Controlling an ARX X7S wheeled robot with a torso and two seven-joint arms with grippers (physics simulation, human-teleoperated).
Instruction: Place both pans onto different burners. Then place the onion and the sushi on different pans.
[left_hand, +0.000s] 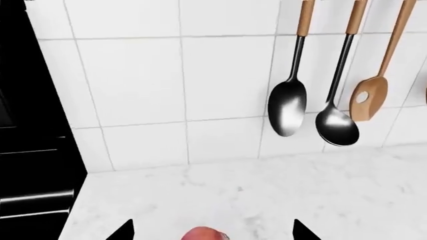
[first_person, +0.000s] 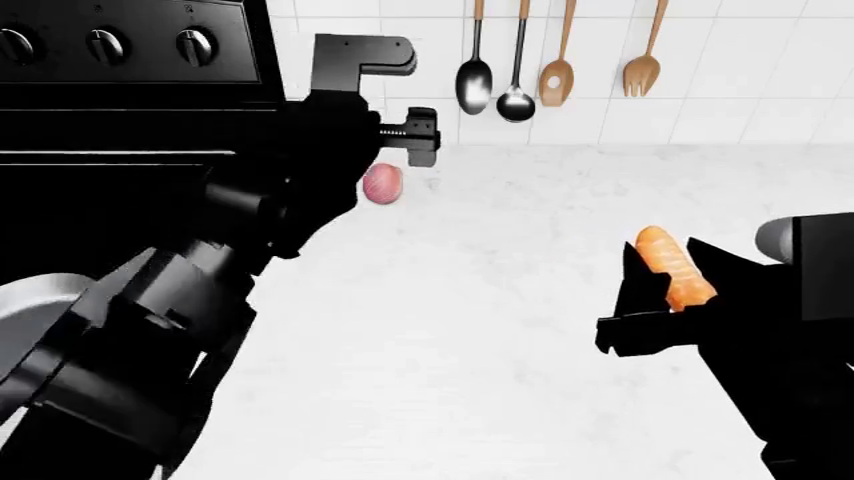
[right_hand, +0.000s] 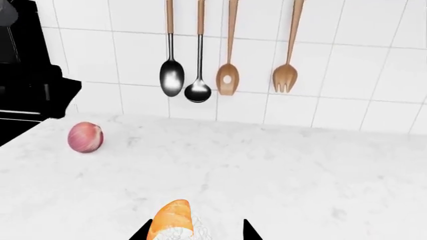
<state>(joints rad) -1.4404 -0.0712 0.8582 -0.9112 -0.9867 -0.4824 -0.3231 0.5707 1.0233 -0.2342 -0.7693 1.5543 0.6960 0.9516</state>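
Progress: neither food item sits on a pan; both are on the counter, so the placing step looks unfinished
Pans: one grey steel rim (first_person: 27, 310) shows at the head view's left edge; the other pan and the burners cannot be made out
Onion: the onion (first_person: 383, 184) rests on the marble just beside the stove, with the left gripper (first_person: 387, 140) above it, jaws spread, holding nothing
Sushi: the sushi (first_person: 674, 268) lies between the parted fingers of the right gripper (right_hand: 195, 231); whether they pinch it cannot be told
Surface: white marble countertop (first_person: 507, 360)
Room: white tiled wall (right_hand: 347, 65) hung with spoons (right_hand: 183, 80) and wooden utensils (right_hand: 257, 77); black stove (first_person: 120, 120) at left
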